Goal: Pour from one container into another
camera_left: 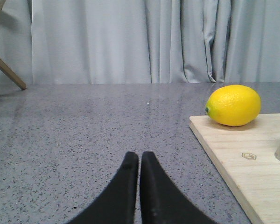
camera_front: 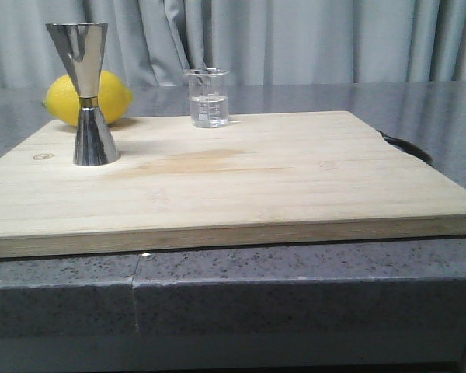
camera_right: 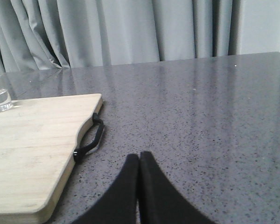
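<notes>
Front view: low, close to the counter (camera_front: pixel 295 280) edge, facing forward across the cutting board (camera_front: pixel 241 179) toward the curtain (camera_front: pixel 311 39). Left wrist view: low over the counter, sharing the board's corner and lemon (camera_left: pixel 234 105). Right wrist view: low, sharing the board's strap (camera_right: pixel 91 140) side.

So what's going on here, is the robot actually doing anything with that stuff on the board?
Nothing is being handled at this moment. A small glass beaker with clear liquid in it and a steel jigger stand upright and apart on a wooden cutting board, with a lemon behind the jigger. The left gripper sits shut over the grey countertop to the left of the board, and the right gripper sits shut to its right. Neither is near the beaker, so no pouring has begun.
</notes>
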`<move>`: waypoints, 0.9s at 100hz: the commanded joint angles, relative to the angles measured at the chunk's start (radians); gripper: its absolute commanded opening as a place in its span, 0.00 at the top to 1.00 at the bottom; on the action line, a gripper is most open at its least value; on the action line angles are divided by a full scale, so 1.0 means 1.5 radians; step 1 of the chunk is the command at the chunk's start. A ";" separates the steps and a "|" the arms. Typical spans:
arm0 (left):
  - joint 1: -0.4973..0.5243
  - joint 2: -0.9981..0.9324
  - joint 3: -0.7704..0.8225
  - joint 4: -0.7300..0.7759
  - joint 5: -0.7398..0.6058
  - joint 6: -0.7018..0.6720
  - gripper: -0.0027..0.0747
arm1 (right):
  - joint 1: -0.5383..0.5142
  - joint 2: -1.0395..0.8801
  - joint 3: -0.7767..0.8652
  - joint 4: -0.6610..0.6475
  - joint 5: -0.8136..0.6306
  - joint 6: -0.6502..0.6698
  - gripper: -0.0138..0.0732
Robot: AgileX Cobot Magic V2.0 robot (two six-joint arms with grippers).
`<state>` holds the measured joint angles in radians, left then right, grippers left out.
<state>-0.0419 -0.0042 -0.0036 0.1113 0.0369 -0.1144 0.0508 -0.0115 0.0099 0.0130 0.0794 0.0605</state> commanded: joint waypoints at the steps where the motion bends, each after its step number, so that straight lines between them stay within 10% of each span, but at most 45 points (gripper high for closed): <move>1: 0.001 -0.018 0.008 -0.001 -0.054 -0.004 0.99 | -0.005 -0.010 0.018 -0.004 -0.058 0.000 0.92; 55: 0.001 -0.018 0.008 -0.024 -0.102 -0.004 0.99 | -0.005 -0.010 0.018 0.015 -0.111 0.000 0.92; 90: 0.001 -0.018 0.000 -0.313 -0.204 -0.016 0.99 | -0.005 -0.010 -0.056 0.285 -0.075 0.033 0.92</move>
<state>-0.0419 -0.0042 -0.0036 -0.2350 -0.1884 -0.1239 0.0508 -0.0115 0.0000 0.3968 -0.0391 0.1018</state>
